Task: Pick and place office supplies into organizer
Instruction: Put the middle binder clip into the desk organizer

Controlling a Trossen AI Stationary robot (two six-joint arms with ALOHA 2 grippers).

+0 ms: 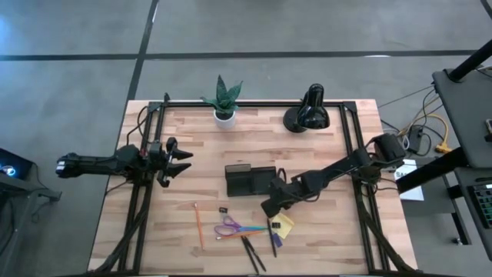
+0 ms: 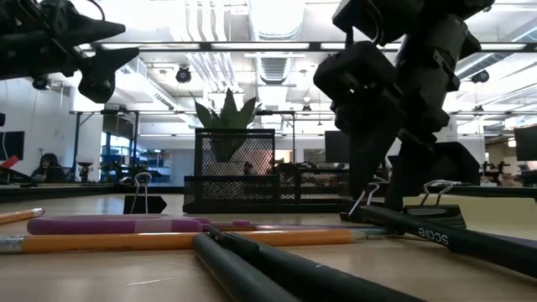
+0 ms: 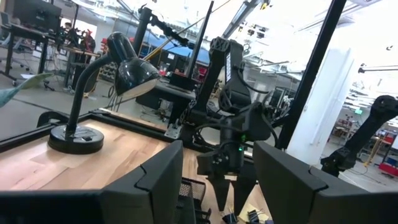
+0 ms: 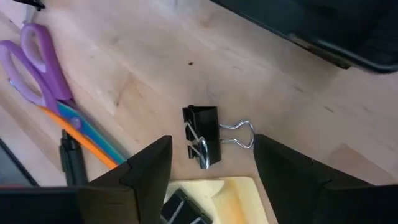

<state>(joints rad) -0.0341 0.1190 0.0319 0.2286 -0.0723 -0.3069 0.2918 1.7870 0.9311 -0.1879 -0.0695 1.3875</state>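
Step in hand: picking the small black clip (image 4: 202,135). My right tool (image 4: 211,177) hangs just above it, jaws apart and empty; clip lies on the bench (image 1: 184,131) beside the yellow sticky-note pad (image 4: 233,196), near the organizer (image 1: 247,181). Next: descend, straddle, close. Left tool (image 1: 178,161) waits open at the bench's left edge.

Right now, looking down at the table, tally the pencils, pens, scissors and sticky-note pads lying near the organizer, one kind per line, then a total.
Pencils: 2
Pens: 3
Scissors: 1
Sticky-note pads: 1
Total: 7
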